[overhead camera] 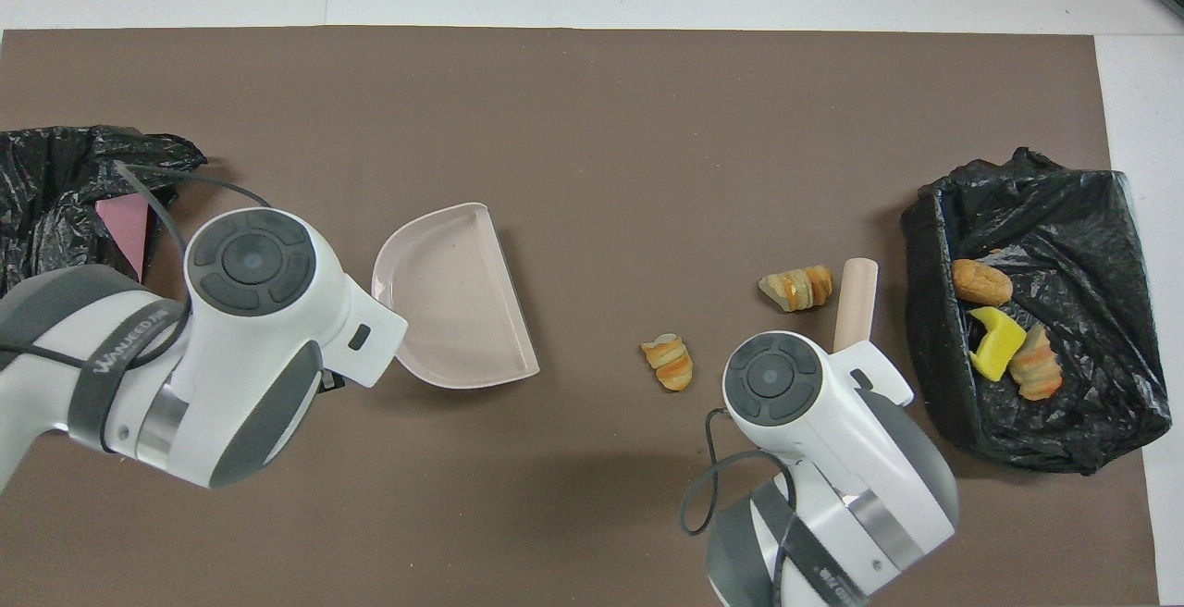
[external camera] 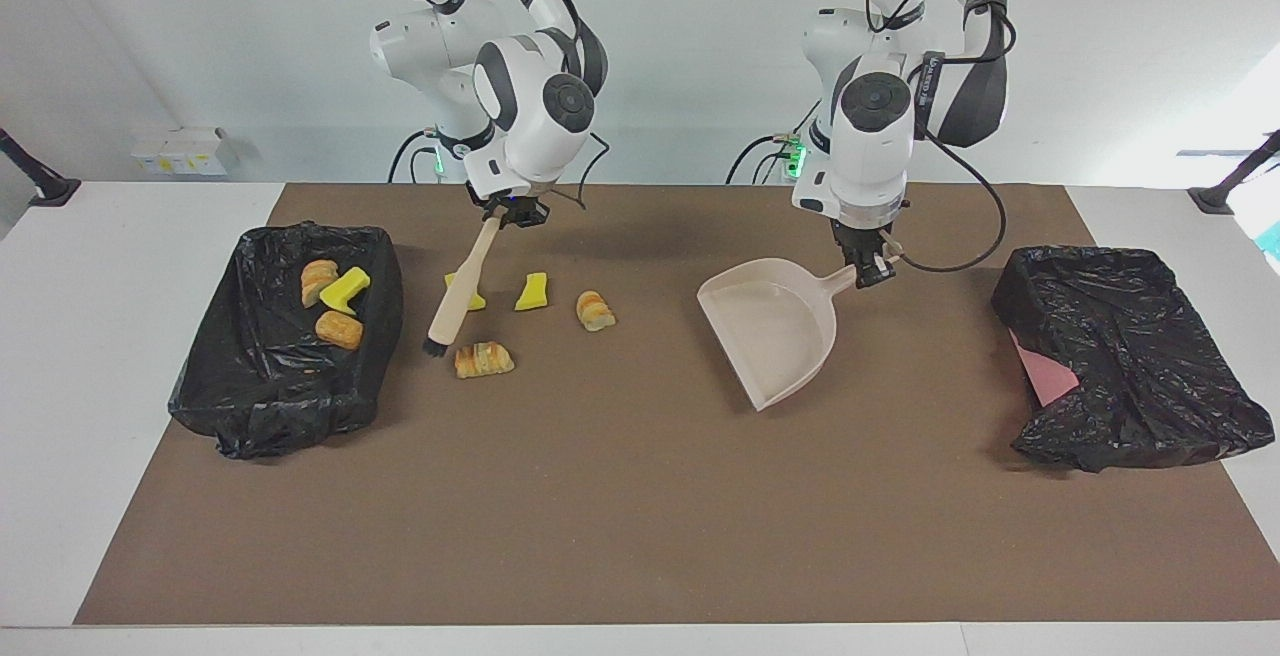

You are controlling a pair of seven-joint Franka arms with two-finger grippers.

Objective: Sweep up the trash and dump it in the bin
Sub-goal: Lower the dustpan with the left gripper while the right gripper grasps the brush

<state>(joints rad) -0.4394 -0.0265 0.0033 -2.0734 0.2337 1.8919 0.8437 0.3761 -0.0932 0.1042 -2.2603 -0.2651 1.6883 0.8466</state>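
Currently right gripper (external camera: 507,211) clamps a smooth wooden brush (external camera: 457,291), bristles down beside a ridged pastry (external camera: 484,359); yellow foam chunks (external camera: 532,292) lie just nearer the robots. Left gripper (external camera: 868,264) grips a beige plastic dustpan (external camera: 770,331), well apart. Three scraps sit in the crinkled black-lined bin (external camera: 290,406).

- A white table (external camera: 130,236) fills the scene, with a large brown mat (external camera: 640,516) covering most of its top and leaving white margins at the ends and along the edges.
- A plain pale wall (external camera: 200,46) rises above the table, evenly lit, brighter toward one upper corner.
- A small white box with yellow marks (external camera: 183,150) sits against the wall just above the table's edge.
- Dark clamp-like mounts (external camera: 38,176) (external camera: 1232,181) stand at the table's two ends near the wall.
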